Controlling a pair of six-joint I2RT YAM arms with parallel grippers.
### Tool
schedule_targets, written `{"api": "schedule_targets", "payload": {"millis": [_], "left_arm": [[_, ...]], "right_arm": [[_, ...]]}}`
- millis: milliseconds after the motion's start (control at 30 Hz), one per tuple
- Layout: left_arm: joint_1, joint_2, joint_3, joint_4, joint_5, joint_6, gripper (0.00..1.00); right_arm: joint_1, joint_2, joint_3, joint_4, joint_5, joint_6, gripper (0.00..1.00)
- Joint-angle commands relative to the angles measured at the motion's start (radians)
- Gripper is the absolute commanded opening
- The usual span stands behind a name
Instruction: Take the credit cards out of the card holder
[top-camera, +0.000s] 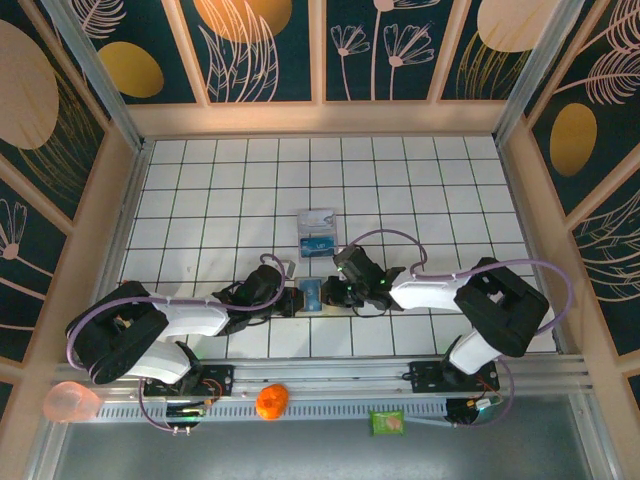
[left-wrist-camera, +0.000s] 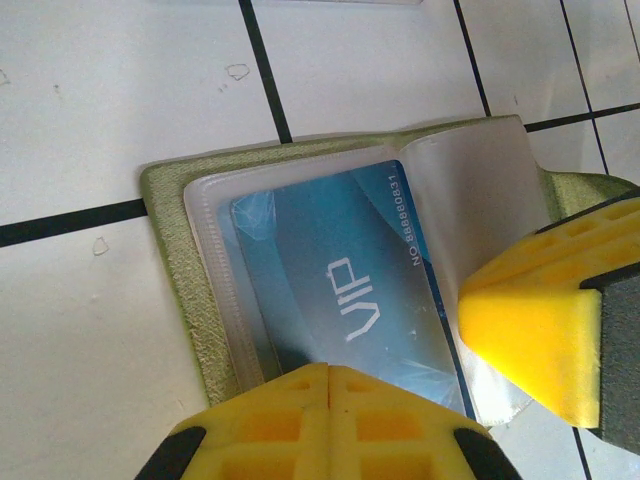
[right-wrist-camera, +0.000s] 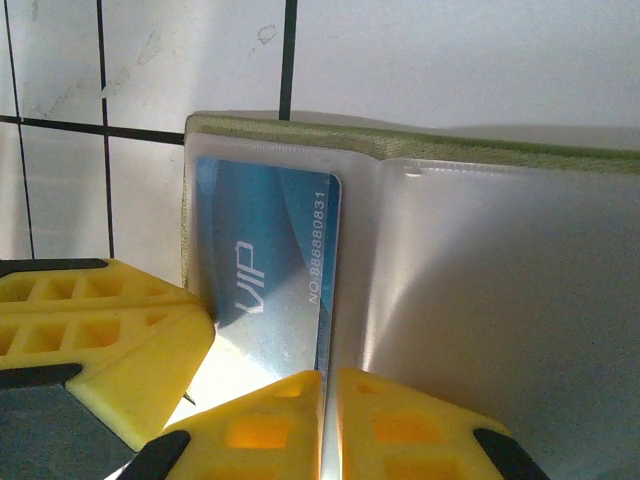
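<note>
Top external adds loose credit cards (top-camera: 317, 232), wrists show left end effector (left-wrist-camera: 328, 372), right end effector (right-wrist-camera: 328, 378) clenching card holder (left-wrist-camera: 170, 250)

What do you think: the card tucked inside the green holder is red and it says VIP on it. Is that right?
Not quite. The card tucked inside the green holder is blue, not red. It does say VIP on it. The left wrist view shows this clearly, with the blue card lying under the holder's clear sleeve.
</note>
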Motion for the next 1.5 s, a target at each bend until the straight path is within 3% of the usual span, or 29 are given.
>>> {"api": "schedule_targets", "payload": {"millis": [0, 500, 667, 1200, 1333, 1467], "left_arm": [[0.006, 0.023, -0.026, -0.042, -0.001, -0.002, 0.0], [0.006, 0.034, -0.026, -0.024, 0.023, -0.002, 0.0], [0.007, 0.032, -0.024, -0.026, 0.027, 0.001, 0.0], [0.017, -0.001, -0.032, -0.039, 0.018, -0.003, 0.0], [0.017, -0.083, -0.025, -0.053, 0.027, 0.007, 0.01], [0.016, -0.174, -0.009, -0.1, -0.004, 0.04, 0.13]], "right_arm": [[-0.007, 0.008, -0.006, 0.003, -0.02, -0.002, 0.13], [-0.018, 0.052, -0.006, 0.054, -0.075, 0.001, 0.14], [-0.025, 0.049, -0.018, 0.065, -0.079, 0.009, 0.02], [-0.032, -0.092, -0.054, -0.064, 0.079, 0.026, 0.0], [-0.011, -0.116, -0.032, -0.014, 0.026, -0.043, 0.11], [0.007, -0.118, -0.003, 0.011, -0.029, -0.092, 0.25]]}}
